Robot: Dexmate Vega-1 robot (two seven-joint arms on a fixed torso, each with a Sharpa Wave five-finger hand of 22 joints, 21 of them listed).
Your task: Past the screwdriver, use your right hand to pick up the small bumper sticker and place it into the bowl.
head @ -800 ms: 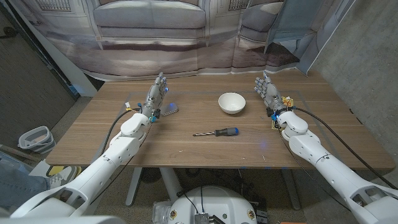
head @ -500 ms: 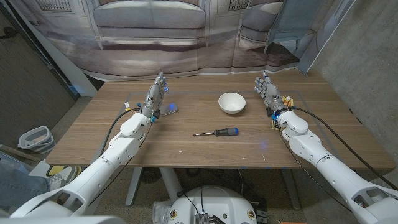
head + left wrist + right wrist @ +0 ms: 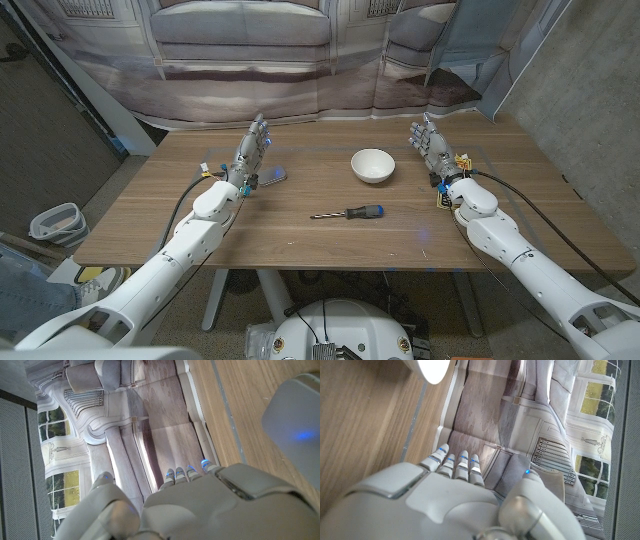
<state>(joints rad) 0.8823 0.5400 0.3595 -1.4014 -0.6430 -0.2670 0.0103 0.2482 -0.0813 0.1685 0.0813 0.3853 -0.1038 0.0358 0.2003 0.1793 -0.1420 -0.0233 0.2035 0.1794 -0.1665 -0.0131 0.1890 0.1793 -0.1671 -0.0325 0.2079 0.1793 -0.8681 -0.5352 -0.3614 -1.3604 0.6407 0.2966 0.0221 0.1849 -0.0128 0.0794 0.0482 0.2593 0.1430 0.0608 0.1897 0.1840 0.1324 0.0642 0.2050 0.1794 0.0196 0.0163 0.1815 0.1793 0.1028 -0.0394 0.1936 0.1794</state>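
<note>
Small grey case-like object [image 3: 273, 176], flat on wooden table [image 3: 150, 215] at frame centre-left beside left hand [image 3: 252, 152]; right hand [image 3: 428, 147] spread, empty, upper right; pickup unstarted, next moving slightly rightward, away from white bowl [image 3: 372, 165] and blue-handled screwdriver [image 3: 349, 213].

Both arms come in from the bottom corners and reach toward 12 o'clock. The left hand [image 3: 253, 150] stands at about 10 o'clock, fingers straight and close together, pointing to 12, holding nothing. The right hand [image 3: 430, 147] stands at about 2 o'clock in the same pose, fingers extended, thumb apart, empty. Both wrists are held straight
</note>
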